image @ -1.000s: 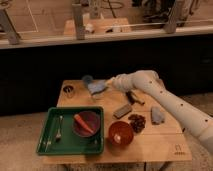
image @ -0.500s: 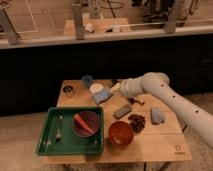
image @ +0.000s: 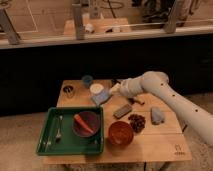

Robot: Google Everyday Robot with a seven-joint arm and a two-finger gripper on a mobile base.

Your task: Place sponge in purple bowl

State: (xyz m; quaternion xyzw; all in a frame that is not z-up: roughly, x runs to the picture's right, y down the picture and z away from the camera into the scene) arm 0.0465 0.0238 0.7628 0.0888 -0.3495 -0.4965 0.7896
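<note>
Sponge [image: 101,96] up off the table [image: 150,145], apparently pinched in the gripper [image: 111,92], hanging just right of the white cup [image: 96,88]. Pickup done by the look of it; drop-off not yet. Purple bowl [image: 86,124] waiting below and left, inside the green tray [image: 50,145], an orange carrot-like thing [image: 83,123] lying across it. Short path down and left, past the tray's rim. Dark slab [image: 122,110] and red bowl [image: 120,133] off to the right, clear of that route. Table's left edge close beyond the tray.
</note>
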